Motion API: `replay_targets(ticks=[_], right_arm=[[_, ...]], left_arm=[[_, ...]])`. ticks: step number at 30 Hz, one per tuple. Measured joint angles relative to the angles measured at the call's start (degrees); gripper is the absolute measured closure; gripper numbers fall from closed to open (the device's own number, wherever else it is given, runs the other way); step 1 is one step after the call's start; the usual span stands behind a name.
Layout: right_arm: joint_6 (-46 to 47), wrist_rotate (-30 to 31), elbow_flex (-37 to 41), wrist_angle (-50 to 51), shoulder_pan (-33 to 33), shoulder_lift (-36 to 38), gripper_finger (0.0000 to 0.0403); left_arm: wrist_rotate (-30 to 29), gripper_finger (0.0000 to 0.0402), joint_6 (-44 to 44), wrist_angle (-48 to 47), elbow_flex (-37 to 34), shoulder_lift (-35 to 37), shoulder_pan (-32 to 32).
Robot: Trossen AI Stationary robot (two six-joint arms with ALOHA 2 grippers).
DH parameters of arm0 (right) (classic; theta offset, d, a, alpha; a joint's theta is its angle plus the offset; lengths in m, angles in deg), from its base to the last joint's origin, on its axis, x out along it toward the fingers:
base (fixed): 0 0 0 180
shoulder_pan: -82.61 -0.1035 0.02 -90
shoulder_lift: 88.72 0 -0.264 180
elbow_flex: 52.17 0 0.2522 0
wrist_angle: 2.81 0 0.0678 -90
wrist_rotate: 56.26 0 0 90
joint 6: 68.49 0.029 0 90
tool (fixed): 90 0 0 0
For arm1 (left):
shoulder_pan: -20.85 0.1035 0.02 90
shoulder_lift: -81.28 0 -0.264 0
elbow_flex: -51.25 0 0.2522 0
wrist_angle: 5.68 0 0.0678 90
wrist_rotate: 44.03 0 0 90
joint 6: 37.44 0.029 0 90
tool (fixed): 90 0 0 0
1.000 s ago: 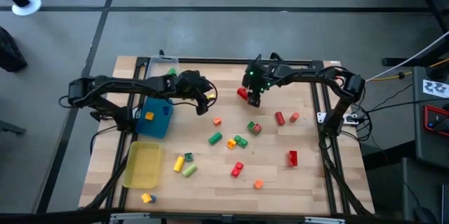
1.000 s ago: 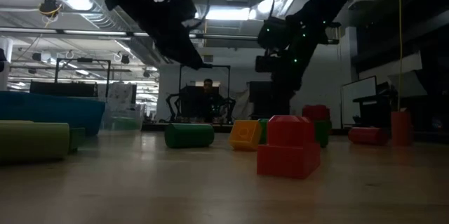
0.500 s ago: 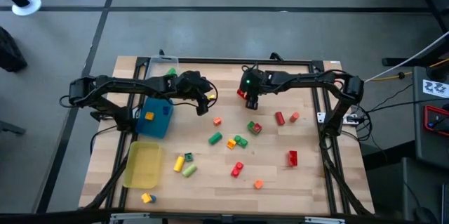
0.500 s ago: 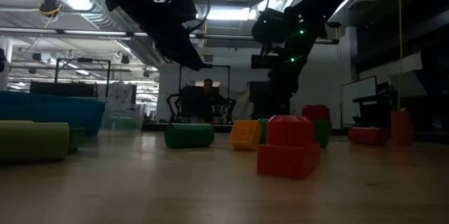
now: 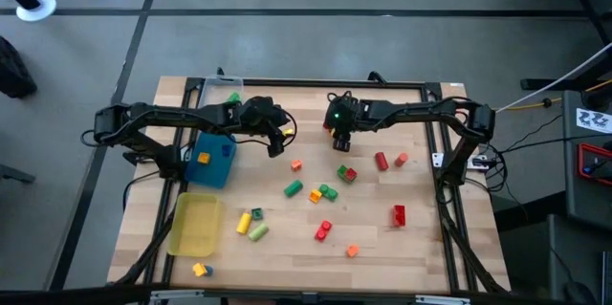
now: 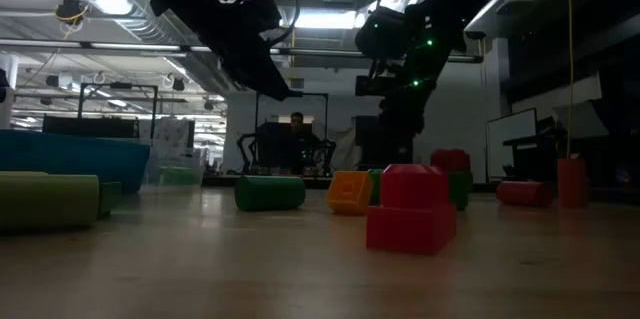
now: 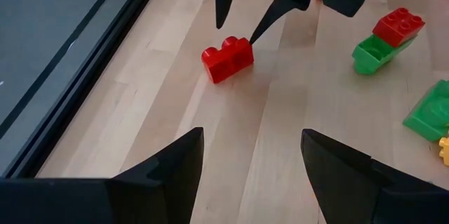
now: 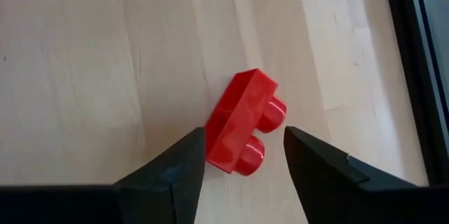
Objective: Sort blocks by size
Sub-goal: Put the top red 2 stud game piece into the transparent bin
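A red two-stud brick [image 8: 242, 133] lies on the wood at the table's far middle [image 5: 329, 130], also seen in the left wrist view [image 7: 228, 59]. My right gripper [image 8: 244, 140] hangs over it, open, one finger on each side of the brick [image 7: 237, 31]. My left gripper [image 7: 252, 136] waits open above bare wood to the brick's left [image 5: 282, 141], holding nothing. Several other blocks [image 5: 325, 192] in red, green, yellow and orange lie scattered across the table's middle and near part. My right gripper comes at the red brick slanting down from the table's right and far side, its fingers [image 8: 189, 161] standing across the brick's long sides. The brick rests on the table. I cannot tell whether either finger touches it.
A blue tray [image 5: 212, 162] and a yellow tray [image 5: 196, 226] stand on the table's left, and a clear tray [image 5: 222, 90] at the far left. A larger red brick [image 5: 398, 214] lies near right. Bare wood stretches between the two grippers.
My right gripper has gone a little toward the table's left, over the red brick, and has rolled its wrist. The brick has stayed where it was.
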Motion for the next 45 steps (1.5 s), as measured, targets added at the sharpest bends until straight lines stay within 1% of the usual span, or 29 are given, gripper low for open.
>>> replay_targets(ticks=[3,7,14,18,21,29,32,34,37,39,45], right_arm=[[0.26,-0.43,0.0,0.12,0.0,-1.05,0.021],[0.63,-0.86,0.0,0.3,-0.44,-4.37,0.021],[1.78,3.88,-0.09,-1.38,-0.31,-7.08,0.021],[1.86,4.97,-0.02,-2.29,-0.3,-7.19,0.0217],[1.88,5.6,-0.02,-2.76,-0.28,-7.23,0.0244],[1.86,8.48,-0.07,-2.97,-0.28,-7.1,0.035],[1.86,8.84,-0.07,-2.97,-0.22,-7.08,0.0379],[1.88,8.81,-0.09,-2.99,-0.26,-7.06,0.0389],[1.88,8.29,-0.09,-3.25,-0.24,-7.06,0.0391],[1.91,6.82,-0.08,-4.05,-0.24,-7.06,0.0389],[1.49,-2.77,0.06,-9.91,-0.31,-7.28,0.0391]], left_arm=[[0.0,0.0178,0.0,0.02,0.0,0.0,0.0],[0.0,0.0178,-0.02,-0.01,0.0,0.02,0.0],[-0.04,0.0178,-0.17,-0.02,0.0,0.02,0.0],[-0.04,0.0178,-0.2,-0.02,0.0,0.02,0.0],[-0.04,0.0178,-0.2,-0.02,0.0,0.02,0.0],[-0.02,0.0178,-0.26,-0.02,0.0,0.02,0.0],[-0.02,0.0178,-0.26,-0.02,0.0,0.02,0.0],[-0.02,0.0178,-0.26,-0.02,0.0,0.02,0.0],[-0.02,0.0178,-0.26,-0.02,0.0,0.02,0.0],[-0.02,0.0178,-0.26,-0.02,0.0,0.02,0.0],[-0.02,0.0178,-0.26,-0.02,0.0,0.02,0.0]])
